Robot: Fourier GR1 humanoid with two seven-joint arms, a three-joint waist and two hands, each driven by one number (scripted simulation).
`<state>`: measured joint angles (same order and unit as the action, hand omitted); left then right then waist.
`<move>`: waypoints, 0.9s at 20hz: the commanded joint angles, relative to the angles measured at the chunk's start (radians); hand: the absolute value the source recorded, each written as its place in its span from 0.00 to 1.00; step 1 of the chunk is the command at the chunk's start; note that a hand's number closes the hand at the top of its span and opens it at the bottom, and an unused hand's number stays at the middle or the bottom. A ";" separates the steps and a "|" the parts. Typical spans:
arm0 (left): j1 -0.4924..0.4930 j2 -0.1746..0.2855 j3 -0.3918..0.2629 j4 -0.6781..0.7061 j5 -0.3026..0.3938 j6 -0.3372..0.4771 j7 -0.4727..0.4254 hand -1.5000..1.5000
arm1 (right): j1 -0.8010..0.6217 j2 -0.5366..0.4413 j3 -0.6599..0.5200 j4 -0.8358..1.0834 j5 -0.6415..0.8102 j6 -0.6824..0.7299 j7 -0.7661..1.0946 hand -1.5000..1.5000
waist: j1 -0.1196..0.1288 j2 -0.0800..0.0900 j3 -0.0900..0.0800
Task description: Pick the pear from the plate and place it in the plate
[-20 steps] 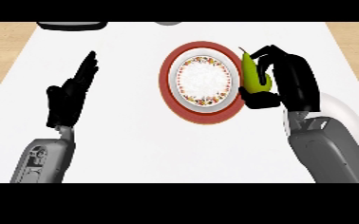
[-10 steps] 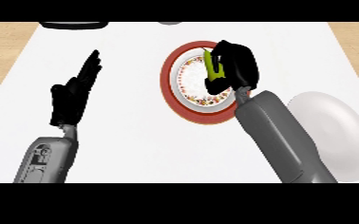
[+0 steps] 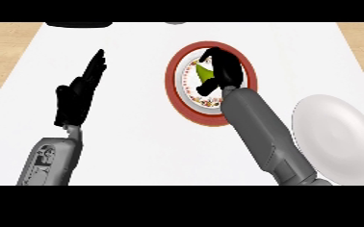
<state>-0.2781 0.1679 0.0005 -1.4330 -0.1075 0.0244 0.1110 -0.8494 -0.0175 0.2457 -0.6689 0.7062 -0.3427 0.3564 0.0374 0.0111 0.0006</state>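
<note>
A green pear [image 3: 204,76] shows over the middle of the red-rimmed patterned plate [image 3: 175,87]. My right hand [image 3: 226,67] is curled round the pear, hiding most of it, and my grey right forearm [image 3: 263,134] crosses the plate's right side. A plain white plate [image 3: 331,134] lies at the right, partly behind that forearm. My left hand [image 3: 80,94] rests open at the left, fingers up, holding nothing.
A dark object [image 3: 78,24] sits at the counter's far edge, upper left, with a small grey thing [image 3: 175,23] beside it. Wooden floor shows past the white counter's corners.
My right hand has carried the pear left, from the red plate's right rim to over its middle. More of the white plate has come into sight at the right. The left hand stayed put.
</note>
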 commanded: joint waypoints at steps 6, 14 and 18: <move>0.051 -0.010 -0.012 -0.046 -0.006 -0.004 0.005 0.50 | -0.040 0.017 -0.069 0.115 -0.260 -0.137 -0.256 0.00 | 0.014 -0.001 0.001; 0.069 0.015 0.033 -0.037 0.012 -0.012 -0.012 0.50 | 0.030 0.004 -0.225 -0.064 -0.408 -0.241 -0.321 0.00 | -0.033 -0.014 0.000; -0.002 0.009 0.051 0.055 -0.009 0.017 -0.014 0.50 | 0.196 -0.072 -0.272 -0.201 -0.465 -0.223 -0.390 0.00 | -0.063 -0.016 0.000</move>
<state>-0.2561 0.1802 0.0434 -1.4058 -0.1014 0.0205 0.0924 -0.7563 -0.0490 0.0219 -0.7635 0.2920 -0.5567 0.0088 -0.0042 -0.0009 0.0003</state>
